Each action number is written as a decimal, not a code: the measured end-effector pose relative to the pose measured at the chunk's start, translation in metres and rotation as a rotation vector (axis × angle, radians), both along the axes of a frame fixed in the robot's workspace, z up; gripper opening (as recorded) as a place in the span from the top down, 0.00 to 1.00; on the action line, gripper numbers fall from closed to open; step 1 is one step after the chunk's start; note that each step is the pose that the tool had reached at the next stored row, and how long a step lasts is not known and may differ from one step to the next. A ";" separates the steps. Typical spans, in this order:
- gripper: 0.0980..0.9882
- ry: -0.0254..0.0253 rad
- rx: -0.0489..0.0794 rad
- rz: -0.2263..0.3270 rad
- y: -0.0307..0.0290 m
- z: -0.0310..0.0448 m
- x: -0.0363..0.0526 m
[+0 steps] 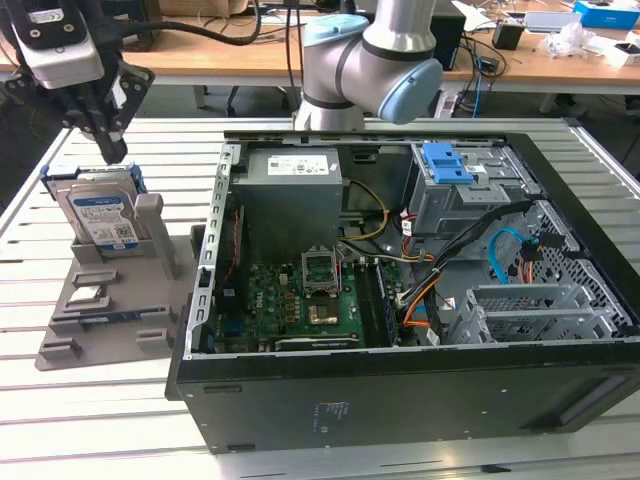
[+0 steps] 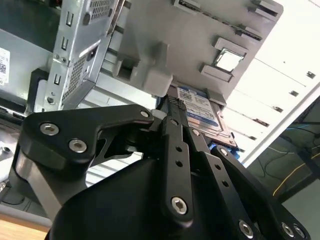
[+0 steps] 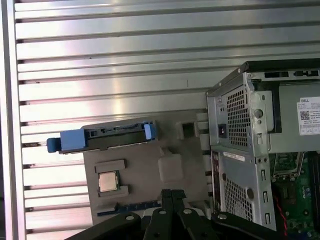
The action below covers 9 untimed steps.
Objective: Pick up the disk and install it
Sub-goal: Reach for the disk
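Observation:
The disk (image 1: 100,212) stands on edge in a slot of the grey plastic stand (image 1: 110,300), at the exterior view's left, its blue-and-white label facing forward. Blue rails run along its edges. My gripper (image 1: 113,155) hangs just above the disk's top edge, apart from it, fingers together and holding nothing. In the first wrist view the disk (image 3: 105,137) shows edge-on beyond the gripper (image 3: 172,194). The second wrist view shows the black fingers (image 2: 175,135) in front of the disk (image 2: 205,112).
An open black computer case (image 1: 400,400) lies to the exterior view's right of the stand, with a blue-tabbed grey drive cage (image 1: 450,170) at its far side. A small chip (image 3: 107,181) sits on the stand. The slatted metal table (image 3: 125,60) surrounds both.

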<state>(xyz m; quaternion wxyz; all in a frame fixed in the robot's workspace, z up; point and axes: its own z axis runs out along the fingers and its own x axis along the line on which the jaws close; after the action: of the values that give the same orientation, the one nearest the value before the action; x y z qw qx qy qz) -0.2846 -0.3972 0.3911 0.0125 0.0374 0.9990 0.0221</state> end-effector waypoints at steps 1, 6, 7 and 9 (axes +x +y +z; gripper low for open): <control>0.99 0.0000 0.000 0.000 0.0000 -0.0003 -0.0051; 0.99 0.0000 0.000 0.000 0.0015 -0.0046 -0.0256; 0.99 0.0000 0.000 0.000 0.0018 -0.0056 -0.0289; 0.99 0.0000 0.000 0.000 0.0026 -0.0078 -0.0363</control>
<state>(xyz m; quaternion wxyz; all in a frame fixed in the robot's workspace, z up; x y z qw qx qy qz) -0.3208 -0.3946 0.3833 0.0125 0.0374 0.9990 0.0221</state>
